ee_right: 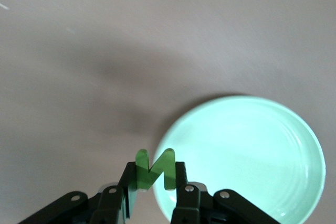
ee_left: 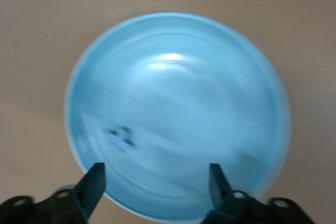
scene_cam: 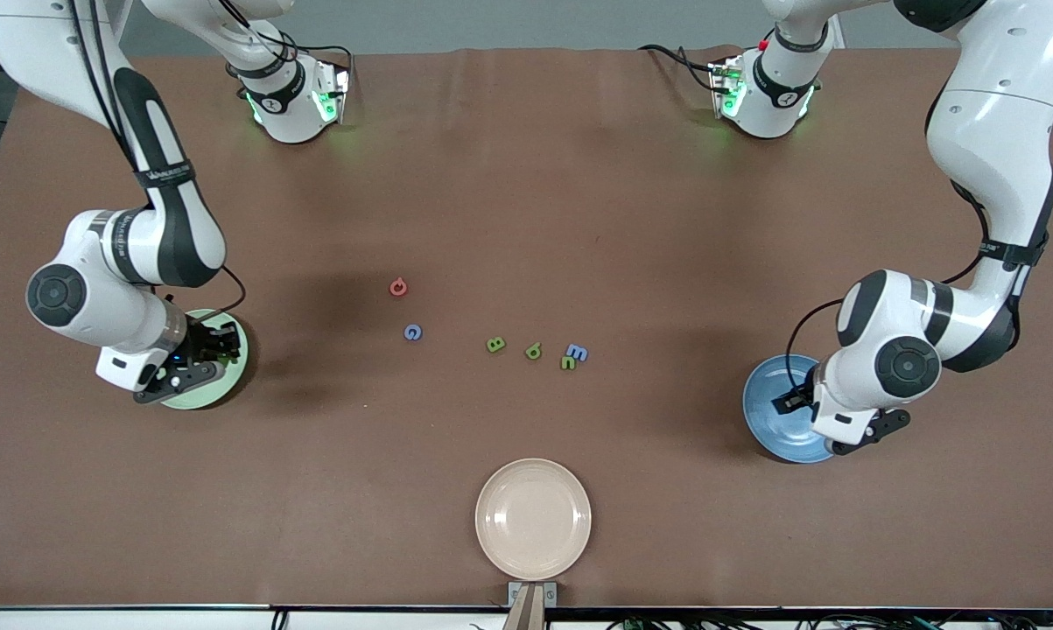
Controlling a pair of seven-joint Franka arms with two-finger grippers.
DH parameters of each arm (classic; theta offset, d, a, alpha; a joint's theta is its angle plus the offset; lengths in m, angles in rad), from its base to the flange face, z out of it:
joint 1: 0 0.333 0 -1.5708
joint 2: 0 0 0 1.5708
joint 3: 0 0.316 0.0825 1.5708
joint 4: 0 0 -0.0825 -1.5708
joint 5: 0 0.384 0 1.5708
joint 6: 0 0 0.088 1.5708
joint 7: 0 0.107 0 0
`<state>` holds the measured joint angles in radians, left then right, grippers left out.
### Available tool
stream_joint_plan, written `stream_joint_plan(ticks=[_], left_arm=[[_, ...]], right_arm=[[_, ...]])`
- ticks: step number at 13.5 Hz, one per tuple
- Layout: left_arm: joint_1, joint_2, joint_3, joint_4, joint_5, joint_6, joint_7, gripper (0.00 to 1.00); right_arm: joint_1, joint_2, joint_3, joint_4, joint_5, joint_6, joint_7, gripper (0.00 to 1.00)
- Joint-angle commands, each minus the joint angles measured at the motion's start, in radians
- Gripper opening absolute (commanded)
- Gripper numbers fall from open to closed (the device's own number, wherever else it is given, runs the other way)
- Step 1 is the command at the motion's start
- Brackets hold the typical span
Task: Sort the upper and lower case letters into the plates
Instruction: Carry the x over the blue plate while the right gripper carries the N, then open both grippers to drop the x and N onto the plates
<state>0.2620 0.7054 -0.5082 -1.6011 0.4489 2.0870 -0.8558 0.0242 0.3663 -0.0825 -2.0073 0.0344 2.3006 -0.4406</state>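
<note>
Brown matting covers the table (scene_cam: 526,175), on which a round shallow beige plate (scene_cam: 533,519) is set nearest the front camera. Farther from the camera than this beige plate, six small chunky toy letters (scene_cam: 533,351) are scattered: one red, two blue, three green. Toward the right arm's end, the right gripper (ee_right: 153,192) is held over the rim of a round light green plate (ee_right: 252,150), clamped on a green letter (ee_right: 153,169). Toward the left arm's end, the left gripper (ee_left: 156,179) is held over a round blue plate (ee_left: 220,93) with its fingers (ee_left: 93,183) spread apart, and a small blue letter (ee_left: 121,138) lies in that dish.
</note>
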Motion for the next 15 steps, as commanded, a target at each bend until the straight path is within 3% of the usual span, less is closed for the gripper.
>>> stream_joint_plan(ticks=[1, 5, 8, 11, 12, 13, 14, 15], left_arm=[[-0.087, -0.017, -0.035, 0.000, 0.001, -0.013, -0.151, 1.00], [-0.240, 0.031, -0.035, 0.004, 0.002, 0.014, -0.423, 1.00], [-0.317, 0.065, -0.033, 0.013, -0.001, 0.074, -0.586, 1.00], [-0.417, 0.129, -0.029, 0.071, 0.004, 0.100, -0.782, 1.00], [-0.438, 0.146, -0.027, 0.096, 0.004, 0.102, -0.833, 1.00], [-0.454, 0.161, -0.027, 0.110, 0.004, 0.102, -0.860, 1.00], [-0.469, 0.172, -0.027, 0.116, 0.005, 0.105, -0.881, 1.00], [-0.478, 0.180, -0.018, 0.122, 0.005, 0.107, -0.896, 1.00]], right_arm=[[-0.094, -0.037, 0.020, -0.077, -0.010, 0.054, -0.043, 0.15], [-0.158, 0.006, 0.021, -0.091, -0.010, 0.109, -0.063, 0.16], [-0.165, 0.035, 0.020, -0.175, -0.010, 0.293, -0.063, 0.17], [-0.173, 0.054, 0.020, -0.182, -0.010, 0.309, -0.063, 0.22], [-0.175, 0.052, 0.021, -0.180, -0.010, 0.300, -0.061, 0.33], [-0.168, 0.048, 0.021, -0.177, -0.010, 0.296, -0.050, 0.75], [-0.162, 0.034, 0.023, -0.170, -0.010, 0.281, -0.047, 0.87], [-0.150, 0.014, 0.026, -0.156, -0.008, 0.242, -0.044, 0.88]])
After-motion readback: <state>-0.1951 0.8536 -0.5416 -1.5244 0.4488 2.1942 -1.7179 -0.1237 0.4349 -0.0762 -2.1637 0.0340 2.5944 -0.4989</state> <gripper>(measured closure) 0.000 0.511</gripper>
